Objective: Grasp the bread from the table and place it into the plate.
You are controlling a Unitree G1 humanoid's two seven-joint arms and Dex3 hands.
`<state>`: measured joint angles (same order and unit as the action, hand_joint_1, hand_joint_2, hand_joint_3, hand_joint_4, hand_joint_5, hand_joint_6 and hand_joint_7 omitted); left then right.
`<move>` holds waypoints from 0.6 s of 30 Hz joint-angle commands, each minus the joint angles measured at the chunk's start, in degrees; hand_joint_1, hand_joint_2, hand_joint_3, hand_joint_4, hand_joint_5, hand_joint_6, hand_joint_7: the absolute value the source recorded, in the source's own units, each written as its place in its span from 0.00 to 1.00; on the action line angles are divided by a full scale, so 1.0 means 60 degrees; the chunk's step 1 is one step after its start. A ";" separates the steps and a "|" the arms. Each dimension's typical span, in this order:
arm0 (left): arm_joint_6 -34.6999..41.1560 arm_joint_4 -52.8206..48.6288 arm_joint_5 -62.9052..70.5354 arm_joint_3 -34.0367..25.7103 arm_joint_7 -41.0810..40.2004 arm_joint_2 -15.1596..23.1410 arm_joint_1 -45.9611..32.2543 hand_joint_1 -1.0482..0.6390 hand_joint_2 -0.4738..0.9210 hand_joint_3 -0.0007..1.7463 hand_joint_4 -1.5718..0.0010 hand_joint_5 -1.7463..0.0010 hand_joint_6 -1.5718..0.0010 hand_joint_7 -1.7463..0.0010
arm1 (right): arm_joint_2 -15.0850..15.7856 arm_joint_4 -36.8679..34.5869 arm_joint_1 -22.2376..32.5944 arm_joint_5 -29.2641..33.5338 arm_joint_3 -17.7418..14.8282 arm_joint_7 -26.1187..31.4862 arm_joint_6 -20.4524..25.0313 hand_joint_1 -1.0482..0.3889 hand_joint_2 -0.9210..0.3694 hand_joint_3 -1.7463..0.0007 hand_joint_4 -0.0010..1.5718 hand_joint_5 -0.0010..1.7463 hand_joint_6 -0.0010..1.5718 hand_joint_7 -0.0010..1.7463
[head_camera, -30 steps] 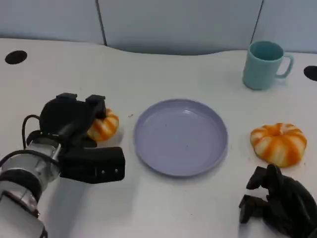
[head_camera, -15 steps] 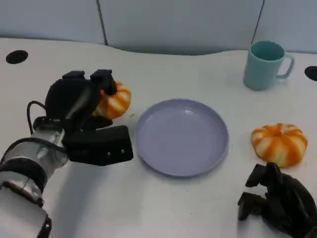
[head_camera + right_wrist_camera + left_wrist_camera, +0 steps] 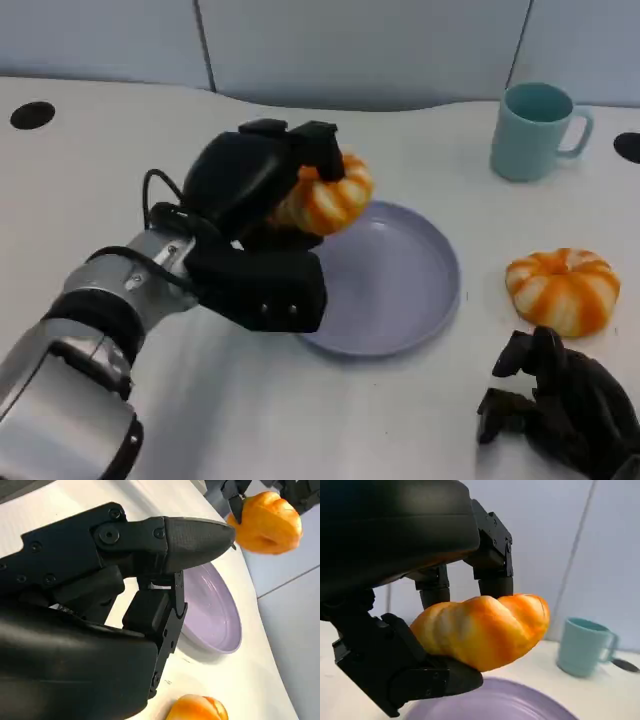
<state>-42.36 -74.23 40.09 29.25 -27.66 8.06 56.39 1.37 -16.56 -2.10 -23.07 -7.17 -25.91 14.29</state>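
A ridged, glossy orange-and-cream bread roll point(image 3: 325, 198) is held aloft by the black left hand point(image 3: 262, 195) over the far left rim of the round, shallow lavender plate point(image 3: 400, 290).
The roll is clamped between upper fingers point(image 3: 490, 555) and a lower thumb. A second ridged orange bun point(image 3: 562, 290) lies on the smooth white table point(image 3: 420, 420) right of the plate, a pale teal mug point(image 3: 535, 130) stands far right, and the black right hand point(image 3: 560, 405) is rested near right, fingers curled in on nothing.

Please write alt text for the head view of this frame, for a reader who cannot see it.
The robot's left hand holds an orange-and-white striped bread roll above the far-left rim of a round lilac plate. A second striped roll and a teal mug sit on the white table; the right hand rests idle.
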 commanded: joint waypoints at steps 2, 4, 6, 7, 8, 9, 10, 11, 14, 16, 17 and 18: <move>-0.0212 0.0079 -0.0113 0.0038 0.0751 -0.0241 0.0319 0.49 0.66 0.75 0.39 0.00 0.49 0.00 | 0.0170 -0.0114 0.0277 0.0118 0.0011 0.0033 0.0195 0.41 0.00 0.76 0.80 0.63 0.73 0.59; -0.0188 0.0066 -0.0165 0.0036 0.1072 -0.0361 0.0342 0.49 0.66 0.75 0.38 0.00 0.49 0.00 | 0.0177 -0.0051 0.0286 0.0114 0.0011 0.0076 0.0295 0.41 0.00 0.76 0.80 0.63 0.73 0.59; -0.0245 0.0044 -0.0296 -0.0035 0.1489 -0.0448 0.0339 0.49 0.68 0.76 0.38 0.00 0.49 0.00 | 0.0158 0.0010 0.0301 0.0067 -0.0015 0.0112 0.0391 0.41 0.00 0.76 0.81 0.64 0.73 0.59; -0.0252 0.0026 -0.0380 -0.0076 0.1790 -0.0497 0.0343 0.49 0.69 0.76 0.38 0.00 0.49 0.00 | 0.0146 0.0010 0.0314 0.0050 -0.0022 0.0073 0.0346 0.42 0.00 0.76 0.81 0.64 0.73 0.60; -0.0258 0.0010 -0.0453 -0.0112 0.2067 -0.0534 0.0349 0.49 0.70 0.76 0.38 0.00 0.49 0.00 | 0.0137 0.0017 0.0327 0.0048 -0.0021 0.0054 0.0310 0.42 0.00 0.76 0.80 0.64 0.72 0.60; -0.0243 -0.0004 -0.0496 -0.0134 0.2309 -0.0565 0.0357 0.49 0.70 0.77 0.38 0.00 0.48 0.00 | 0.0127 0.0018 0.0342 0.0062 -0.0011 0.0039 0.0254 0.42 0.00 0.76 0.80 0.64 0.72 0.60; -0.0180 -0.0016 -0.0503 -0.0123 0.2545 -0.0592 0.0382 0.48 0.70 0.77 0.38 0.00 0.48 0.00 | 0.0127 0.0023 0.0355 0.0084 0.0009 0.0024 0.0208 0.42 0.00 0.76 0.80 0.64 0.72 0.60; -0.0130 -0.0015 -0.0510 -0.0115 0.2698 -0.0604 0.0397 0.47 0.70 0.78 0.38 0.00 0.48 0.00 | 0.0129 0.0026 0.0363 0.0099 0.0024 0.0019 0.0181 0.42 0.00 0.75 0.80 0.64 0.72 0.60; 0.0120 0.0010 -0.0305 0.0065 0.2843 -0.0633 0.0481 0.46 0.69 0.78 0.38 0.00 0.48 0.00 | 0.0120 0.0083 0.0389 0.0075 0.0046 0.0036 0.0223 0.42 0.00 0.75 0.80 0.64 0.72 0.61; 0.0299 0.0025 -0.0166 0.0204 0.2837 -0.0670 0.0537 0.47 0.67 0.79 0.38 0.00 0.48 0.00 | 0.0088 0.0107 0.0399 0.0048 0.0043 0.0061 0.0249 0.42 0.00 0.75 0.80 0.64 0.71 0.61; 0.0350 0.0023 -0.0173 0.0212 0.2886 -0.0702 0.0551 0.47 0.67 0.79 0.37 0.00 0.48 0.00 | 0.0099 0.0065 0.0392 0.0062 0.0057 0.0012 0.0194 0.42 0.00 0.75 0.80 0.64 0.71 0.61; 0.0378 0.0020 -0.0187 0.0203 0.2930 -0.0724 0.0558 0.48 0.66 0.79 0.37 0.00 0.48 0.00 | 0.0108 0.0033 0.0387 0.0073 0.0067 -0.0026 0.0152 0.42 0.00 0.75 0.80 0.65 0.71 0.61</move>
<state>-40.64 -74.22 38.80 30.03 -11.23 3.84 57.79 1.53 -15.41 -1.14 -23.12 -6.95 -26.16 14.47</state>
